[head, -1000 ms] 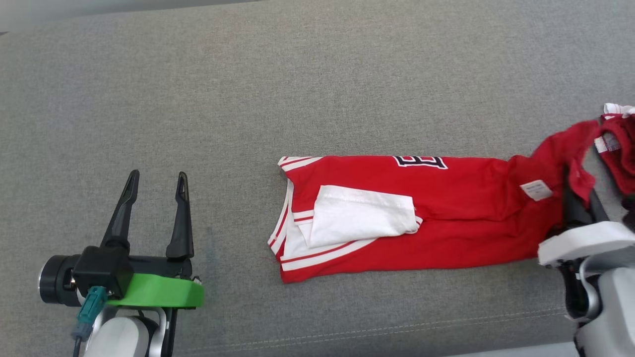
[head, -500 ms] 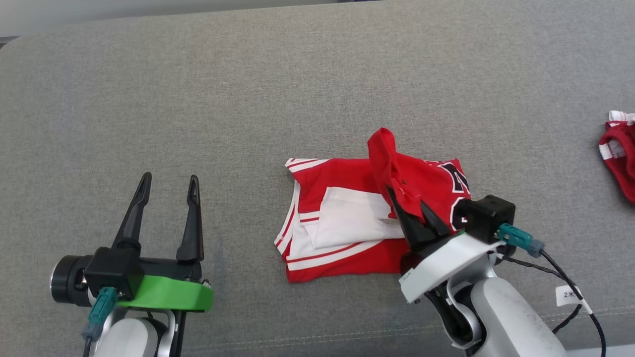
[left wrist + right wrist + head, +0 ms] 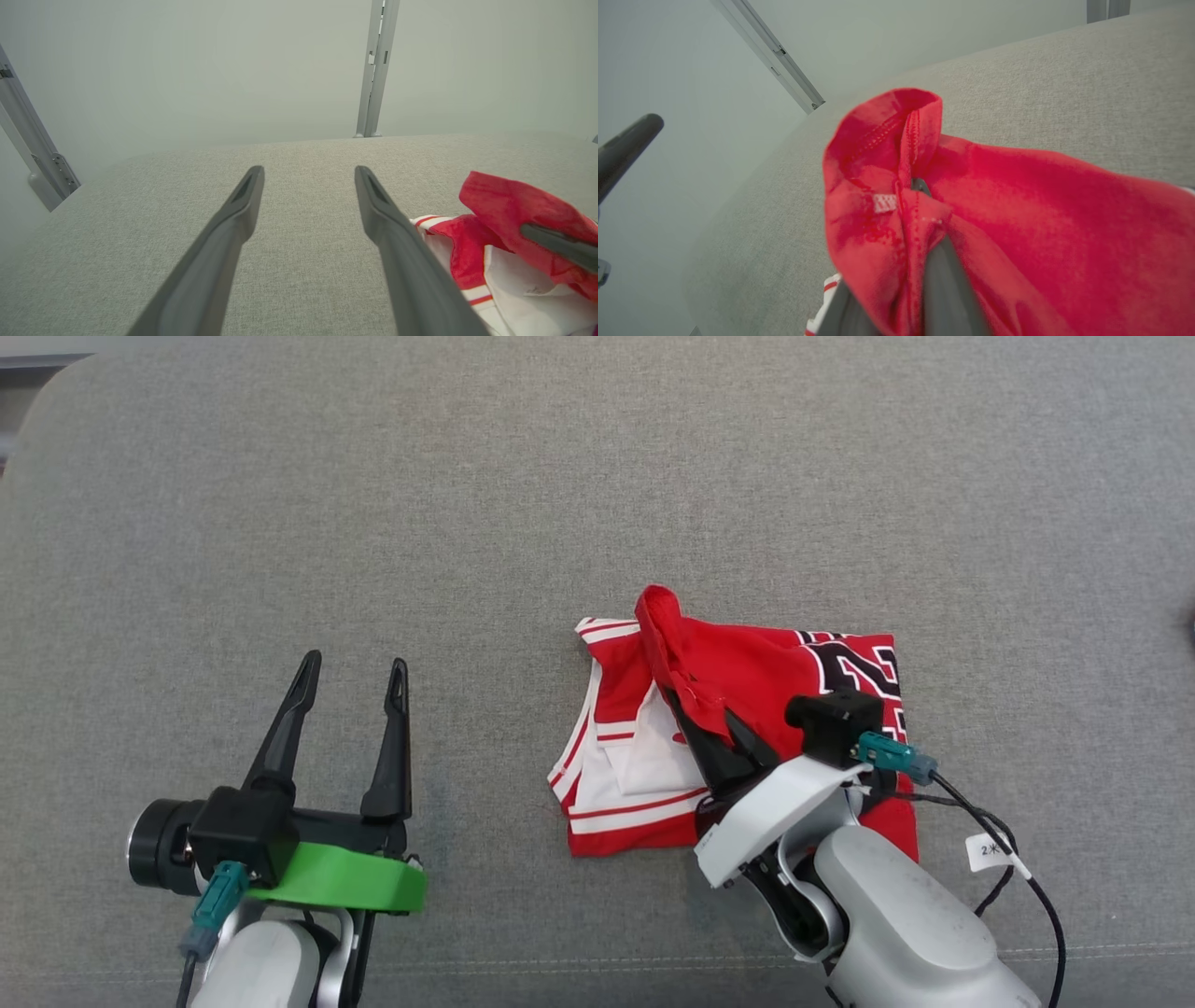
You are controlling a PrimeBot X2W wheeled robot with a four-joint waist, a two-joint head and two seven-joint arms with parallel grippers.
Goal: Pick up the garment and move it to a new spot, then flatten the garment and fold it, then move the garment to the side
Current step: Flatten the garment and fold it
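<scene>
Mid-fold: pinching a raised red hem of the basketball jersey [image 3: 747, 672] with the right gripper [image 3: 714, 723], above the half-doubled body on the grey cushion [image 3: 467, 523]. Spread wide and empty at the left gripper [image 3: 355, 660]. Next, likely: lay flap flat, align edges, release.

The garment [image 3: 747, 667] is a red jersey with white striped trim and black-and-white numerals. It lies doubled over on the grey fabric surface [image 3: 373, 523], white inner side exposed at left, one red hem raised in a loop.
</scene>
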